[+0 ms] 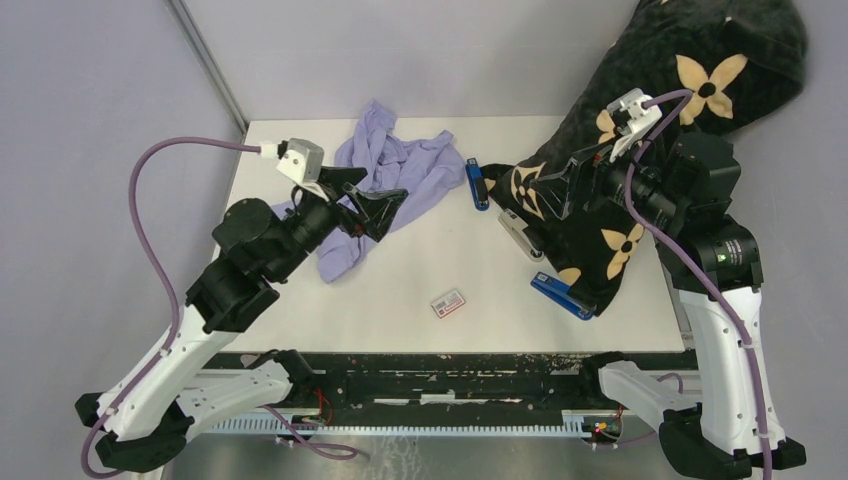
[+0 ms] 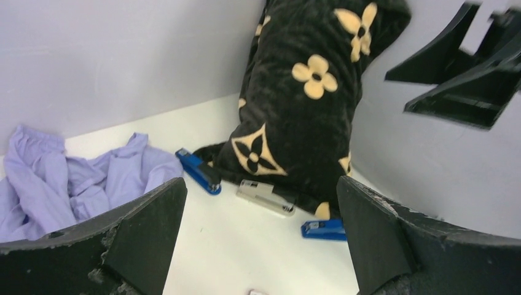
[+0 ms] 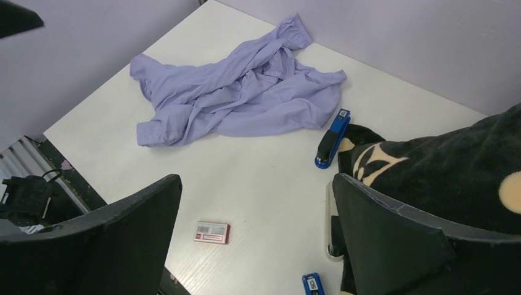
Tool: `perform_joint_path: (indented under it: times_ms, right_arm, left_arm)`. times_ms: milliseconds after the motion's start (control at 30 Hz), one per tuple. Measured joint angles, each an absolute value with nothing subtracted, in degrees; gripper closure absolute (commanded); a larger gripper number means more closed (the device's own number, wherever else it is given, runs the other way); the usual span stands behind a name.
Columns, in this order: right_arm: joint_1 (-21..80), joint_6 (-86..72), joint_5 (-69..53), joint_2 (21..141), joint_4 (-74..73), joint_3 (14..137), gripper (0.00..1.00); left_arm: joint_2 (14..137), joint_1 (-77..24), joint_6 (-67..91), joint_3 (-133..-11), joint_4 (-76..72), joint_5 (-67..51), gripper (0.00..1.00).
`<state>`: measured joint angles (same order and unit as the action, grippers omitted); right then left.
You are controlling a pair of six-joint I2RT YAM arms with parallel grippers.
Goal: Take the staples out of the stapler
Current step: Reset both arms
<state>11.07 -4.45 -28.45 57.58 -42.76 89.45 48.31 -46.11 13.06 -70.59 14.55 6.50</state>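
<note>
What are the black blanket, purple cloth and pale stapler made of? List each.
Black blanket: probably plush fleece, matte, fuzzy nap.
Purple cloth: thin soft fabric, matte, crumpled in fine folds.
Pale stapler: likely plastic or painted metal, smooth with slight sheen; too small to tell.

Print on the table: nothing legible

The small red-and-white cardboard box point(image 3: 212, 232), lying flat on the white tabletop point(image 3: 264, 184), has a white label panel with dark printed lines and a red band along one edge. The lettering is too small and soft to read in either the right wrist view or the top view. The blue plastic stapler at the bottom edge of the right wrist view point(image 3: 313, 284) has a short white mark of what look like two or three characters on its end, blurred beyond reading. The second blue plastic stapler point(image 3: 332, 140), beside the crumpled lilac cloth point(image 3: 246, 92), shows a small white patch at its far tip, also illegible.
</note>
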Motion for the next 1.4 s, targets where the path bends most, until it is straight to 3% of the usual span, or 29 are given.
perform_joint_path:
  times_ms: [1400]
  right_arm:
    - [10.4,-7.7,-27.8,57.8,-42.0,87.5,0.0]
  left_arm:
    - [49.1,-45.6,11.0,-67.5,17.5,6.8,0.01]
